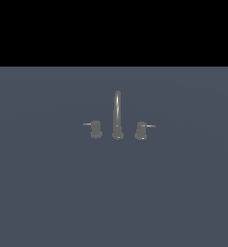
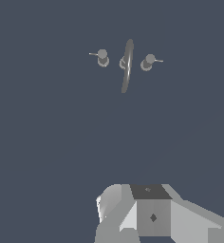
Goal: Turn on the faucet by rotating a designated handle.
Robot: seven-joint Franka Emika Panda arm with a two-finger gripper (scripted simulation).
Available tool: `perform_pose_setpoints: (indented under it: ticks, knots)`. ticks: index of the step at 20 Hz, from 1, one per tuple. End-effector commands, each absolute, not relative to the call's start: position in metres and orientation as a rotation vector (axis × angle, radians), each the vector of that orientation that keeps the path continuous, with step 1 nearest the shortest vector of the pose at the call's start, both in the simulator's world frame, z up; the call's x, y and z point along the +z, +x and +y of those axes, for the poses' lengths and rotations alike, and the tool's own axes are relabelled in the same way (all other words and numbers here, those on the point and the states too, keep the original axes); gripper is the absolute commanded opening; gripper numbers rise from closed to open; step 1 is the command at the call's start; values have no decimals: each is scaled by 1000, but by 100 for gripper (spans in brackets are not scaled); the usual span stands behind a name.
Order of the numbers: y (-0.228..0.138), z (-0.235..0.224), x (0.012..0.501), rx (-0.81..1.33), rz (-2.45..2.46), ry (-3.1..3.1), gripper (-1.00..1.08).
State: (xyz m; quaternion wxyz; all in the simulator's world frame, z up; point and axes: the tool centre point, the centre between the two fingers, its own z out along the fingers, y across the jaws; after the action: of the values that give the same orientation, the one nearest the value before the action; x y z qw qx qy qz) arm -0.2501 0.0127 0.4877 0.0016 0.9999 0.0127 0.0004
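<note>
on the exterior view's left of the faucet (image 1: 117, 126) stands the handle (image 1: 95, 130), a squat grey knob with a flared base resting on the flat blue-grey surface (image 1: 48, 193). its thin lever rod (image 1: 87, 124) points out toward the exterior view's left, away from the rest of the set. the knob is far shorter than its neighbour.

in the middle rises the spout (image 1: 117, 113), tall, thin and arched at the top, with a small collar where it meets the surface. it stands apart from the handle, with a bare strip of surface between them.

on the exterior view's right sits the twin knob (image 1: 140, 130), the same squat shape, its own rod pointing toward the exterior view's right. all three pieces stand upright in one row, near one another but not touching.

the wrist view looks down on the same set from above: the handle (image 2: 102, 57), the spout (image 2: 127, 66) seen foreshortened as a long curved bar, and the twin knob (image 2: 147, 61). pale blocky parts of the gripper (image 2: 152, 216) fill the edge of that view, well apart from the faucet. its fingertips are out of sight, so whether it is wide or closed cannot be told; nothing is seen in its hold.
</note>
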Motion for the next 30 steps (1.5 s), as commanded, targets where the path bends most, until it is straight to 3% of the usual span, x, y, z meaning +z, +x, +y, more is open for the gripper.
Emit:
perform_pose_setpoints:
  ticks: [1, 14, 30]
  knots:
    - [-250, 13, 488, 1, 40, 3138, -100]
    - [-241, 31, 465, 1, -99, 3137, -100]
    - [-193, 90, 385, -1, -585, 3087, -100]
